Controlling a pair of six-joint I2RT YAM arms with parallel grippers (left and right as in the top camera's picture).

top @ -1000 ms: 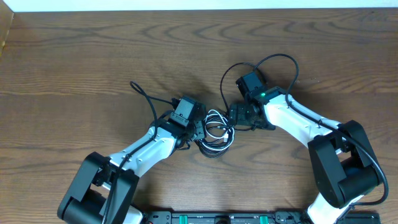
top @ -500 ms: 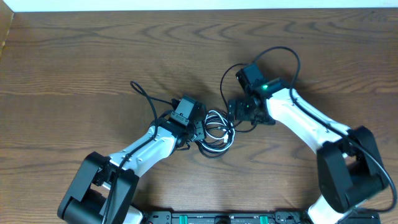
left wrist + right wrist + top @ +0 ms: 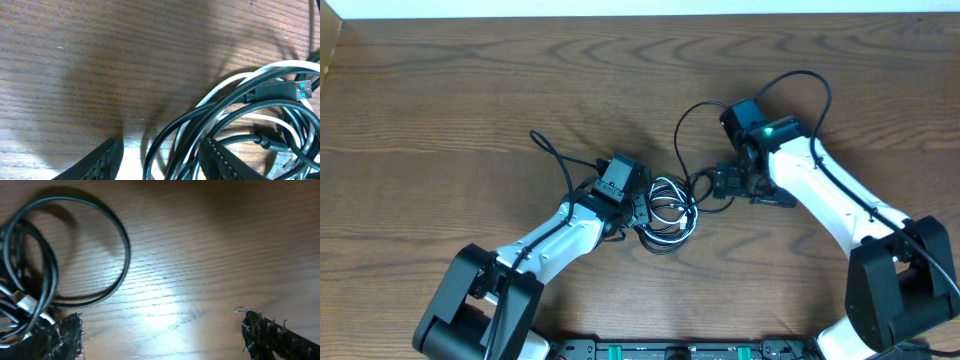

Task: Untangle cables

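The black cable [image 3: 679, 128] and the white cable [image 3: 666, 193] lie in one tangled coil at the table's middle. My left gripper [image 3: 647, 209] sits at the coil's left edge. In the left wrist view it [image 3: 162, 159] is open, with black cable [image 3: 165, 135] and white cable [image 3: 225, 82] strands running between its fingers. A black plug with blue inside [image 3: 287, 91] lies on the coil. My right gripper [image 3: 750, 190] is to the right of the coil, apart from it. In the right wrist view it [image 3: 165, 335] is wide open and empty, with a black loop [image 3: 122, 250] to its upper left.
A thin black strand [image 3: 552, 152] trails from the coil to the upper right. The right arm's own thick wire [image 3: 810, 80] arches above its wrist. The brown wooden table [image 3: 440, 90] lies all around.
My right gripper has moved to the right, away from the coil. The left gripper and the coil have not moved.
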